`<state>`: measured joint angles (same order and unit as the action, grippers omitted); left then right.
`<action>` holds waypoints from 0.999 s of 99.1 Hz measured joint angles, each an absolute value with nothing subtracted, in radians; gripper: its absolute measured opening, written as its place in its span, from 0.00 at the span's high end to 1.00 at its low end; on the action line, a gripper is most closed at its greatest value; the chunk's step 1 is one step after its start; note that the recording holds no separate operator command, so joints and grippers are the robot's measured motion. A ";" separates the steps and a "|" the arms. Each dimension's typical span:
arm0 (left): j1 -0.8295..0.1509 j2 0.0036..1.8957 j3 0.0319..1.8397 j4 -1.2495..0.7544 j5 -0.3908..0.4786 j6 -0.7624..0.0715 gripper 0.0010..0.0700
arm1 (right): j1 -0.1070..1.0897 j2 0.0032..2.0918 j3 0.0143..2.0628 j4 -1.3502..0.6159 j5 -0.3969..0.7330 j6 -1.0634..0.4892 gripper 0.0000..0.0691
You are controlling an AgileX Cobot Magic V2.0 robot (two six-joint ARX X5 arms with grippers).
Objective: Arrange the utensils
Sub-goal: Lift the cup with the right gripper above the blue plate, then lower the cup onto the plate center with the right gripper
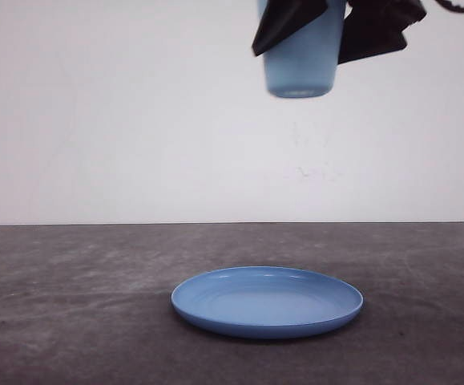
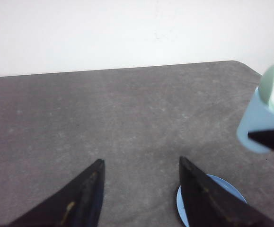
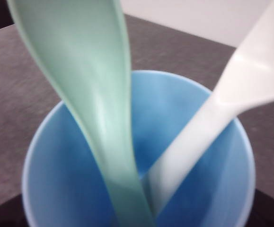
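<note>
Dark grey table point(image 1: 71, 305), white wall point(image 1: 119, 120) behind. Blue plate point(image 1: 267, 301) set on table. Light blue cup point(image 1: 300, 68), clamped aloft by right gripper point(image 1: 337, 28), holds mint-green spoon point(image 3: 94, 94) and white fork point(image 3: 212, 118). Left gripper point(image 2: 141, 189) spread, nothing held.

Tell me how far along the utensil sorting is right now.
Done: the mint-green plastic spoon and white plastic fork both stand in the light blue plastic cup. In hand: the right claw holds that cup in the air above the round blue plate. Left: probably setting the cup down. The left claw hangs open.
</note>
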<state>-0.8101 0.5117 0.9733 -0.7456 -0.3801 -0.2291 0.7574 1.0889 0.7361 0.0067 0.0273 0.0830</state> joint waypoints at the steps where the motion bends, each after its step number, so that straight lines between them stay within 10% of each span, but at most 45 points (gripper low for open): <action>1: -0.810 0.512 0.973 -0.746 -0.380 -0.229 0.58 | 0.760 1.089 0.729 0.013 0.028 0.083 0.33; 99: -0.810 0.512 0.973 -0.781 -0.380 -0.229 0.58 | 0.903 1.485 0.437 0.567 0.136 0.201 0.34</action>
<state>-0.8101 0.5117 0.9733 -0.7815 -0.3801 -0.2291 0.9031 1.4845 0.4374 0.5667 0.1356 0.2008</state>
